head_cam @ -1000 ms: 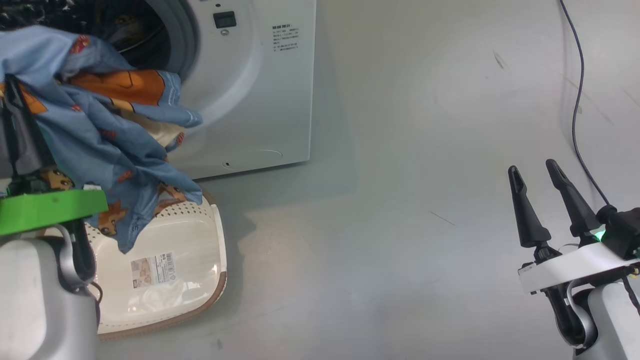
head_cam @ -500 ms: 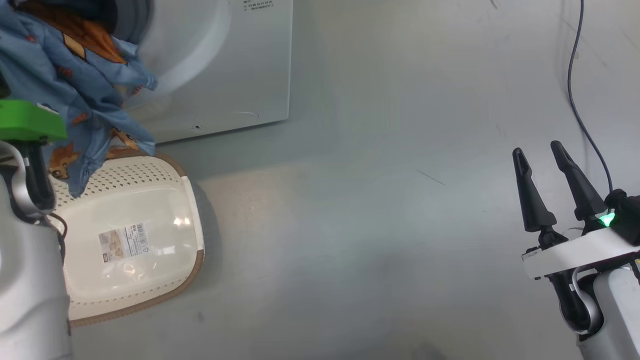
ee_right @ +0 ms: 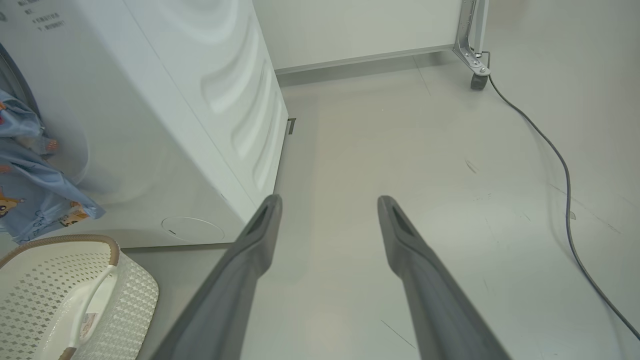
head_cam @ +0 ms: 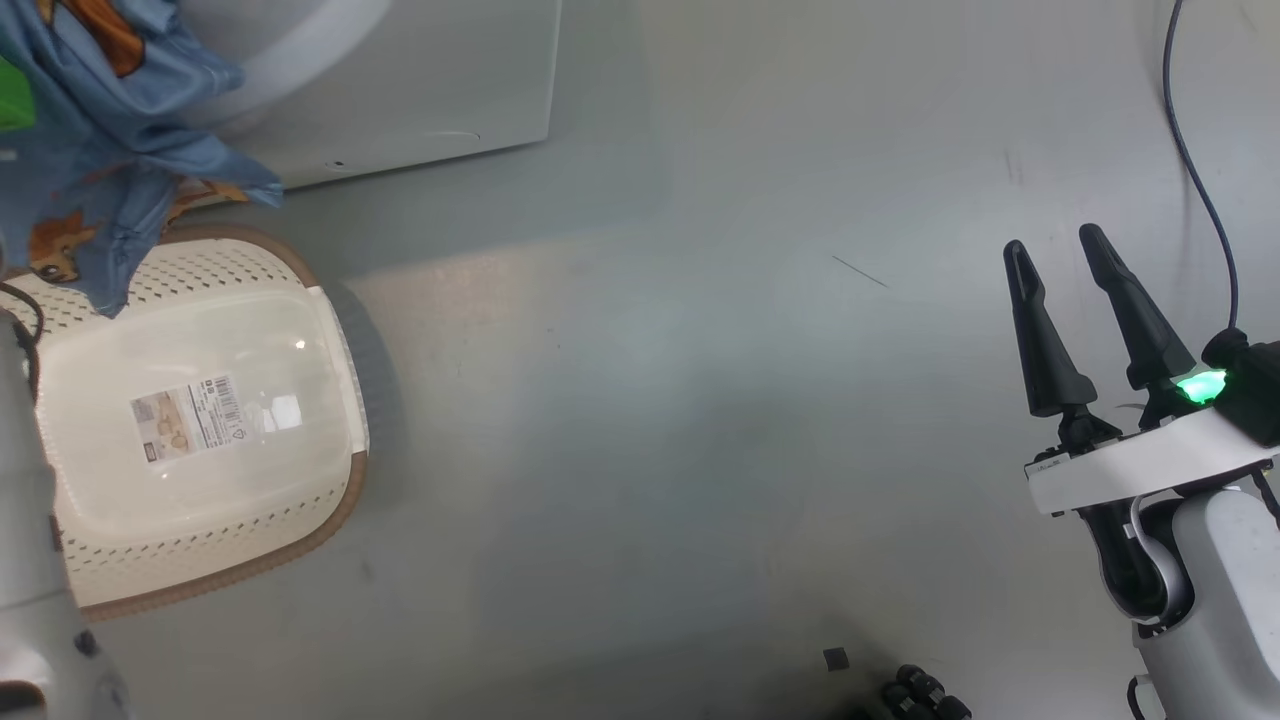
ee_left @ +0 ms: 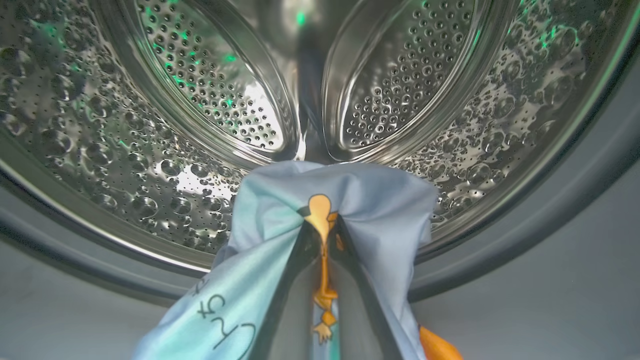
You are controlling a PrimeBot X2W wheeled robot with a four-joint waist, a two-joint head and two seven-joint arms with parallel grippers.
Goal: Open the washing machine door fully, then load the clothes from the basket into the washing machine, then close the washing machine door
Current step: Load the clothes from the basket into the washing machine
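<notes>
**Left gripper** (ee_left: 321,232): lower centre of the left wrist view. Fingers pinched narrow on a fold of the clothes (ee_left: 380,210), light blue with orange figures. The cloth hangs beneath and beside both fingers and runs off the bottom edge.

**Steel drum** (ee_left: 150,150): fills the upper frame beyond the fingertips, ringed by the grey gasket (ee_left: 550,215). The held fold sits at the mouth, over the lower lip.

**Clothes, trailing part**: upper left of the head view, hanging down the front of the washing machine (head_cam: 420,90) above the basket (head_cam: 300,520). The basket's bottom shows a paper label.

**Right gripper** (head_cam: 1052,240): lower right of the head view. Fingers spread wide, holding nothing, over bare floor near a dark cable (head_cam: 1200,180).

**Step in hand**: loading, judged mid-insertion.

**Next move calls for**: reaching deeper past the gasket before letting go, so the hanging tail follows inside and none stays draped over the lip. Closing the door comes after.
</notes>
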